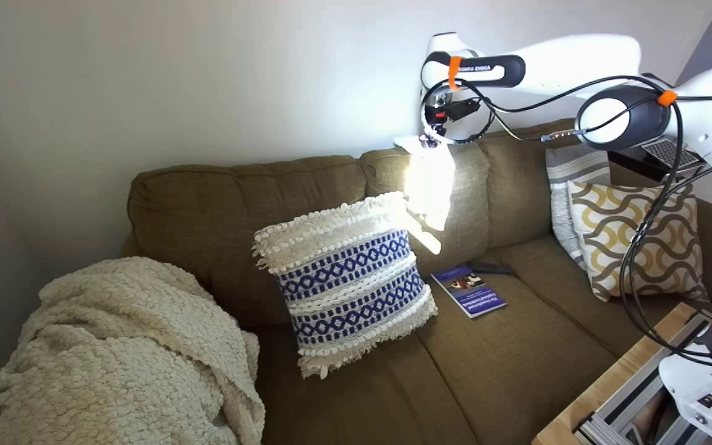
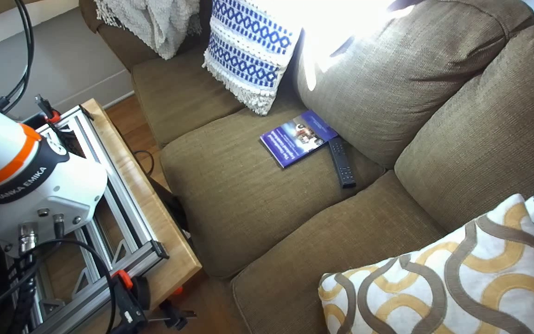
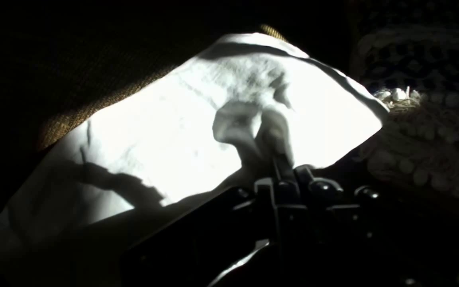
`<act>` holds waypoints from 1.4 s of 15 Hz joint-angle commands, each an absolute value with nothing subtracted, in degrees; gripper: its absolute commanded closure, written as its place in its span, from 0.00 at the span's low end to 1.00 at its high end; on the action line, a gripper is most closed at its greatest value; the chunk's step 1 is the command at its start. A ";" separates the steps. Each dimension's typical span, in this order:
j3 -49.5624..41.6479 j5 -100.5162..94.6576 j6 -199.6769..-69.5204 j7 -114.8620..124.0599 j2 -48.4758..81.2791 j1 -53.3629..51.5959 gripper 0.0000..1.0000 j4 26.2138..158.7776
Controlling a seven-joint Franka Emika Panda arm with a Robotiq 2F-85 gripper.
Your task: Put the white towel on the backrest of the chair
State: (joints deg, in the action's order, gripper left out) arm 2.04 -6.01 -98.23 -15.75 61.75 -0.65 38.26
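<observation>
The white towel hangs brightly lit below my gripper, in front of the middle part of the chair's backrest. The chair is the wide olive-brown sofa, and its seat shows in an exterior view. In the wrist view the towel spreads across the middle, bunched at the fingertips of my gripper, which is shut on it. A white flap sticks out beside the gripper near the backrest's top. I cannot tell whether the towel touches the backrest. Strong glare hides the towel's details.
A blue-and-white fringed pillow leans close beside the towel. A cream knitted blanket covers the sofa's end. A book and a black remote lie on the seat. A yellow-grey patterned pillow and a striped one stand farther along.
</observation>
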 commanded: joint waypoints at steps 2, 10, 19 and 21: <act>1.30 -5.80 -99.01 -14.64 61.90 0.44 0.59 38.73; 3.59 0.53 -106.93 -12.13 58.82 4.26 0.01 35.08; 2.49 2.04 -115.66 -6.09 63.72 5.76 0.00 33.68; 2.61 1.93 -117.71 -6.54 65.79 5.64 0.00 33.01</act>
